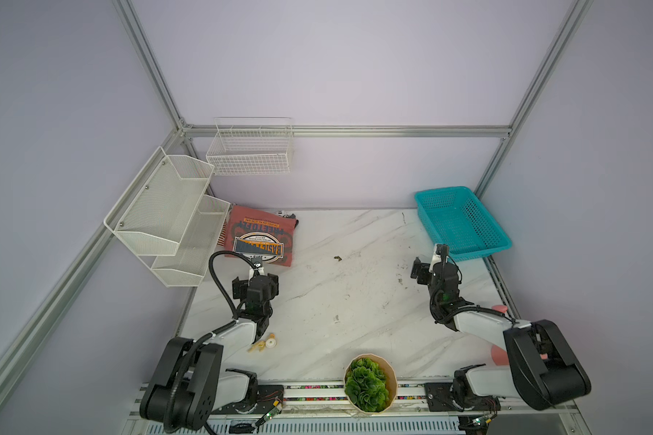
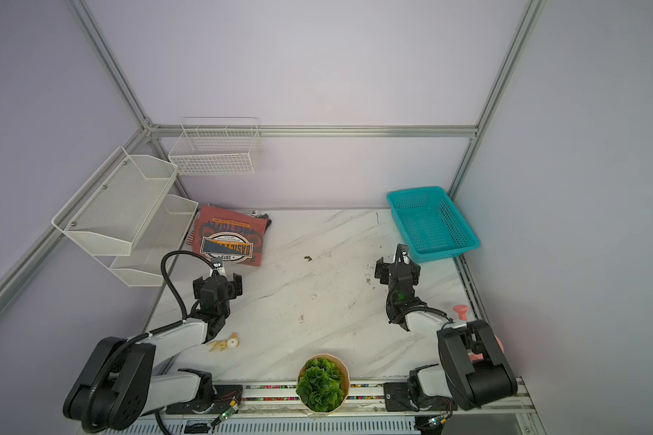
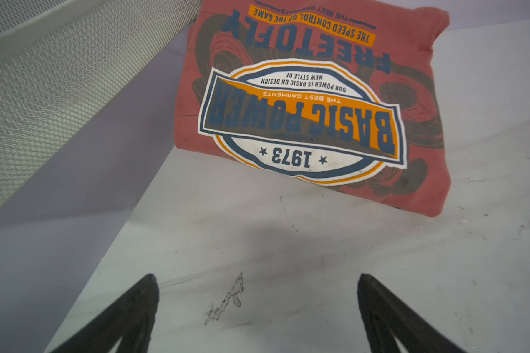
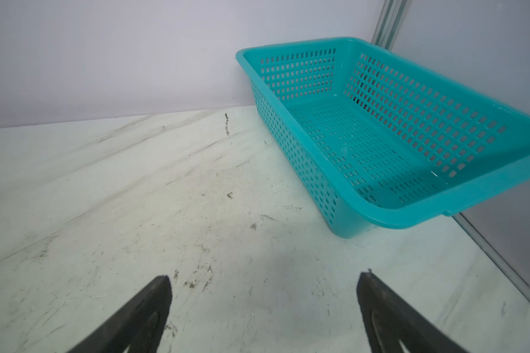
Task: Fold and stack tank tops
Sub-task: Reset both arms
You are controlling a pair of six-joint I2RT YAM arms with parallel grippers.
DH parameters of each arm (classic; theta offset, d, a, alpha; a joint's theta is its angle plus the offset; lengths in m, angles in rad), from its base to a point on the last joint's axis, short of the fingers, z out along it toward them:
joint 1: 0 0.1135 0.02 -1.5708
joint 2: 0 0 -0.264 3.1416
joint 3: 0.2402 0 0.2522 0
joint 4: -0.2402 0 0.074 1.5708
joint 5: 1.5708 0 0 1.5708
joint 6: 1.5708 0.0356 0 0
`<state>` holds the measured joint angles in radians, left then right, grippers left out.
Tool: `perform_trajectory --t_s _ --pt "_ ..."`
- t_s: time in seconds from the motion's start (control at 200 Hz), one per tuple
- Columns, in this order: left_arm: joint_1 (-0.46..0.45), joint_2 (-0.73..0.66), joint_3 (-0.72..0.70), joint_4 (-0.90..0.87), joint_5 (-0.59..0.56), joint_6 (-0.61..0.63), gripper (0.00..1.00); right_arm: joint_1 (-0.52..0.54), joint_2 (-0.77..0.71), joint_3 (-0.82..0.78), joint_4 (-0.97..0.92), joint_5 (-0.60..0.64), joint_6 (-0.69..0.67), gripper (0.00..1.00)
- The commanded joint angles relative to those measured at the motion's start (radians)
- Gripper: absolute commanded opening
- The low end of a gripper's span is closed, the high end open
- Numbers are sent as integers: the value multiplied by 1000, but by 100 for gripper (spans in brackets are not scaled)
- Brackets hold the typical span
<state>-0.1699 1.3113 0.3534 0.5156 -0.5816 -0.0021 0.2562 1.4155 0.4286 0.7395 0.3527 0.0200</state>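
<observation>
The red tank top [image 1: 259,241] lay folded at the desk's [image 1: 355,301] 10 o'clock corner, atop striped tops [image 1: 224,230] showing only at their edges; folding and stacking appeared complete, nothing evidently left. The basket [image 4: 487,180] at 2 o'clock stood empty. Left claw [image 3: 257,276] and right claw [image 4: 264,276] were both spread, gripping nothing.

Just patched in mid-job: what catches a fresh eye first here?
A folded dusty-red cloth tank top with an oval badge print lies at the marble table's far left, beside the white mesh shelf. An empty teal perforated plastic basket sits far right; the left tool and right tool hang open.
</observation>
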Motion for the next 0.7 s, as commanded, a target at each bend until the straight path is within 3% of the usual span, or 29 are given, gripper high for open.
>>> perform_trajectory --t_s 0.0,0.125,0.245,0.415,0.57,0.695 --pt "29 21 -25 276 16 60 100 -20 106 -22 382 18 -49 97" --pt "62 67 -41 405 69 41 100 -40 183 -5 485 2 -77 97" --pt "98 94 -37 422 163 -20 100 -61 228 -12 568 -20 -100 97" --pt "103 302 -62 684 158 13 100 -98 393 -34 791 -59 -105 98" --pt "114 278 21 473 156 -18 100 -124 379 23 632 -35 -37 97" --pt "129 269 16 464 174 -39 100 -130 370 22 631 -31 -50 97"
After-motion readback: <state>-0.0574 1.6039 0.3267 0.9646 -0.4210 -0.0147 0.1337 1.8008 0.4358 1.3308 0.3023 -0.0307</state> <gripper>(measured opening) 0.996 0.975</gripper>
